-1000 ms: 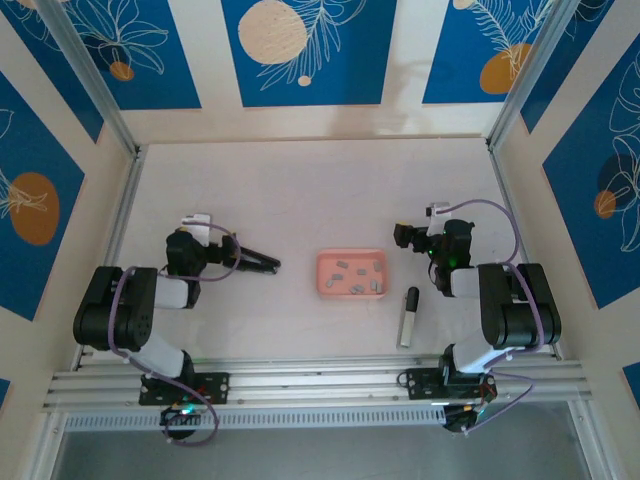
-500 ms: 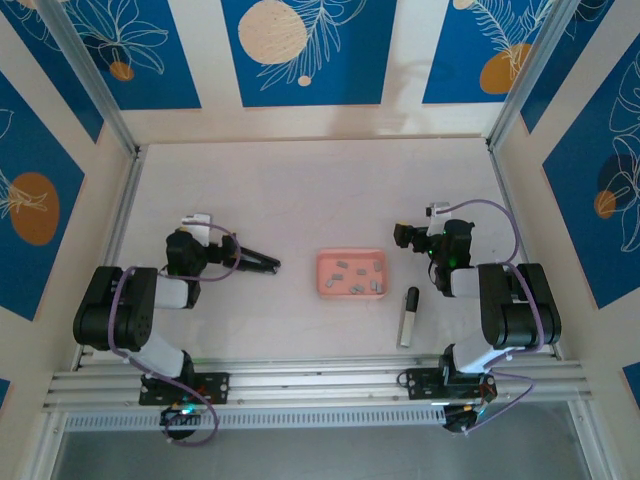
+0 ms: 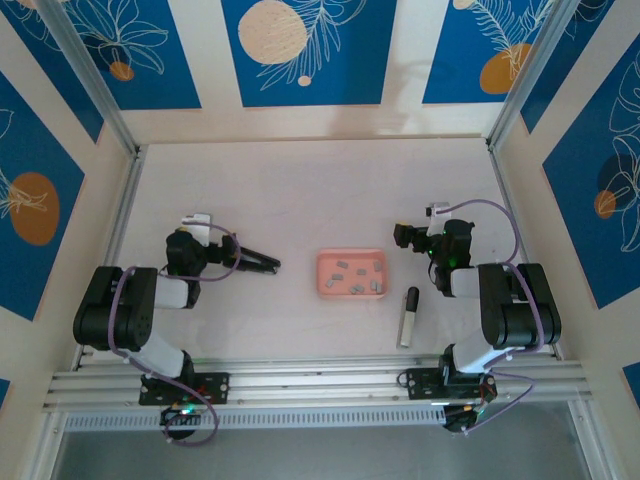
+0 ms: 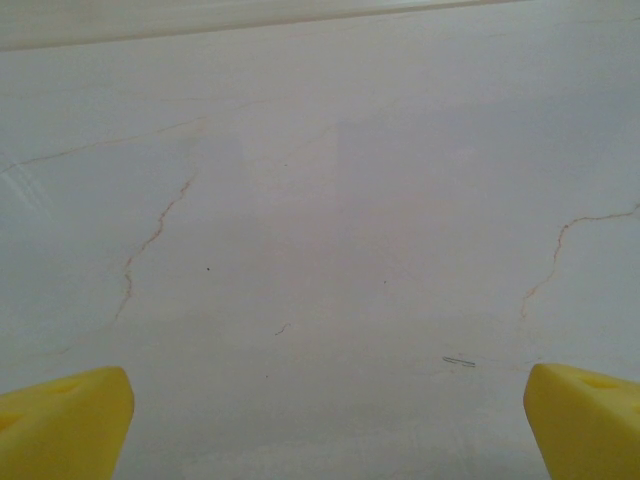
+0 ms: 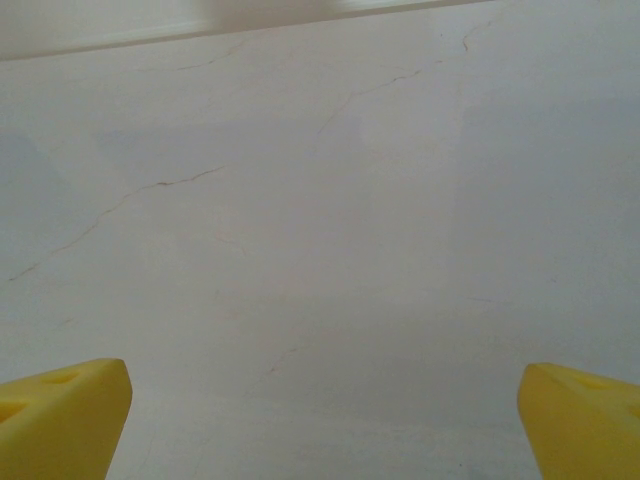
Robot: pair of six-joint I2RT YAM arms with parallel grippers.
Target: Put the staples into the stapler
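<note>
The staples (image 3: 353, 276) are several small grey strips lying loose in a shallow pink tray (image 3: 326, 274) at the middle of the table. Just left of the tray lies the stapler (image 3: 407, 320), long and black. My left gripper (image 3: 266, 264) hangs a little above the table left of the tray, pointing toward the back of the table. My right gripper (image 3: 402, 237) sits behind and to the right of the tray. In each wrist view the yellow fingertips (image 4: 62, 420) (image 5: 60, 415) stand far apart over bare table, holding nothing.
The white tabletop (image 3: 300, 190) is open behind the tray up to the back wall. Aluminium frame posts (image 3: 100, 100) line both sides, and a rail (image 3: 320, 385) runs along the front. A thin dark mark (image 4: 459, 361) lies on the table between the left fingers.
</note>
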